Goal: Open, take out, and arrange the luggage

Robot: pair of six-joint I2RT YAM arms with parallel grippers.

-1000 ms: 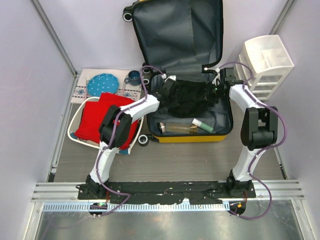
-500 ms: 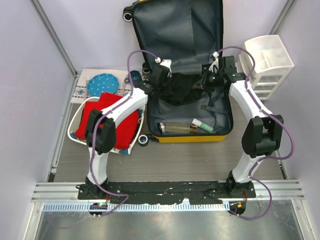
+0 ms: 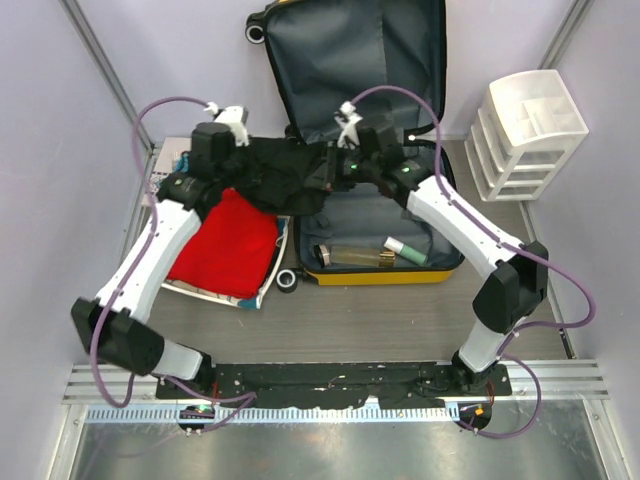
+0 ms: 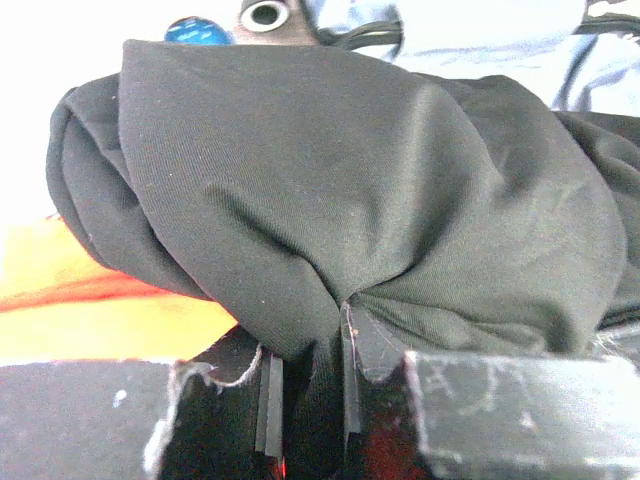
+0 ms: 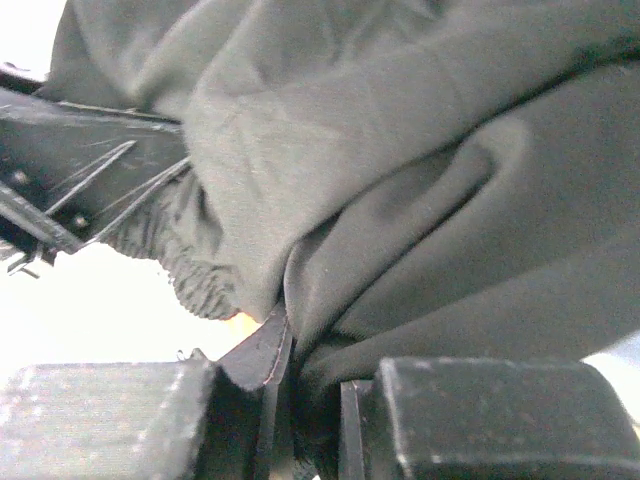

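Two halves of the luggage (image 3: 390,276) lie wide open at the back middle of the table: lid propped up against the rear wall, base flat, yellow front wall toward me. Still inside the base, near the front wall, are a clear bottle (image 3: 350,255) and a green-capped tube (image 3: 405,248), lying side by side.

Next out is the black garment (image 3: 275,178), lifted and strung between both arms. Its long axis runs left to right and crosses the luggage's left wall. The left gripper (image 4: 305,350) pinches one end, with fabric bunched tight in a narrow gap between the pads. The right gripper (image 5: 305,350) does the same at the other end, with cloth wedged between its fingers. Neither one is spread.

From the left fingers the luggage sits off to the right, and they hang outside it, above the red cloth (image 3: 225,245) in the white tray (image 3: 265,290). The right fingers are over the base's rear-left corner, so the right arm is the one nearer the luggage and the left is nearer the tray.

My read is that the garment is mid-transfer and needs to go further left to clear the wall, with the left arm leading. The trailing fabric could snag on the zipper edge. The white drawer unit (image 3: 530,130) stands well apart on the right.
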